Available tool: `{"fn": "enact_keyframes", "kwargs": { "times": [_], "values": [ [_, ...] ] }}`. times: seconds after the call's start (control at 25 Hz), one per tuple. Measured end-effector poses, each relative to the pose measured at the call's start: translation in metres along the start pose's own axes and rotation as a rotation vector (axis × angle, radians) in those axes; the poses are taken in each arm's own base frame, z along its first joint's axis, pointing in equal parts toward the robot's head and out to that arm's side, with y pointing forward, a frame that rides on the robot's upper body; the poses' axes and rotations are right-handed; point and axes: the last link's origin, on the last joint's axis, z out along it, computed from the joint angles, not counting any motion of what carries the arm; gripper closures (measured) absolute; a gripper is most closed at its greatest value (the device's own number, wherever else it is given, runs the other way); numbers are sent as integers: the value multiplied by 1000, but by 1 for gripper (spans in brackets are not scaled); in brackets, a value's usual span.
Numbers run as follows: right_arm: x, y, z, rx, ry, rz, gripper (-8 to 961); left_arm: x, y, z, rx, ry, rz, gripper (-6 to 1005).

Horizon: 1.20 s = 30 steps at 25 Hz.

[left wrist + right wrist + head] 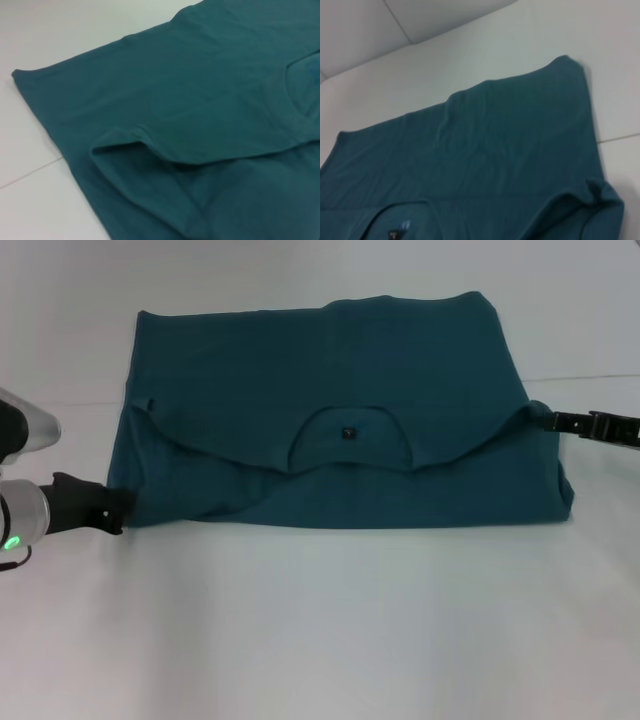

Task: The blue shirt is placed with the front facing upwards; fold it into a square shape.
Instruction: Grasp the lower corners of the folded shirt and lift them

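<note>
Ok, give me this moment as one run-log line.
blue shirt: folded once, neckline on top, not yet square | left hand: at shirt's near-left corner | right hand: at shirt's right edge | white table

A white table [320, 640] with a thin seam line fills the view.

We see the shirt [340, 420] lying flat and low across the middle of the white table [320, 640], nothing standing on it. We have bare table on the near side, behind it and past both ends. Only the left gripper [115, 508] at its near left corner and the right gripper [560, 422] at its right edge occupy the sides.
</note>
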Motion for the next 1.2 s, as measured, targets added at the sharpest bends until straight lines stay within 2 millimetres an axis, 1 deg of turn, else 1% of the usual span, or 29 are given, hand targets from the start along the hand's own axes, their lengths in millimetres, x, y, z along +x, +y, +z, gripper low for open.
{"fn": "enact_keyframes", "kwargs": {
  "times": [0.12,0.24,0.4,0.48,0.64,0.92,1.2],
  "values": [
    [1,0,-6,-31,30,-7,215,1,-3,-1,1,0,-1,920],
    [3,-2,-11,-44,46,-3,216,1,-2,-2,-6,6,-4,978],
    [6,-4,-12,-43,46,5,217,1,7,-2,-34,11,-3,970],
    [6,-3,-12,-44,47,6,217,0,10,-5,-77,8,-22,965],
    [6,-3,-12,-43,48,5,215,3,7,-9,-105,22,-63,957],
    [6,-2,-11,-45,45,1,216,0,-1,-6,-49,13,-80,532],
    [5,0,-10,-48,45,-1,217,-2,5,3,-67,-17,-80,337]
  ]
}}
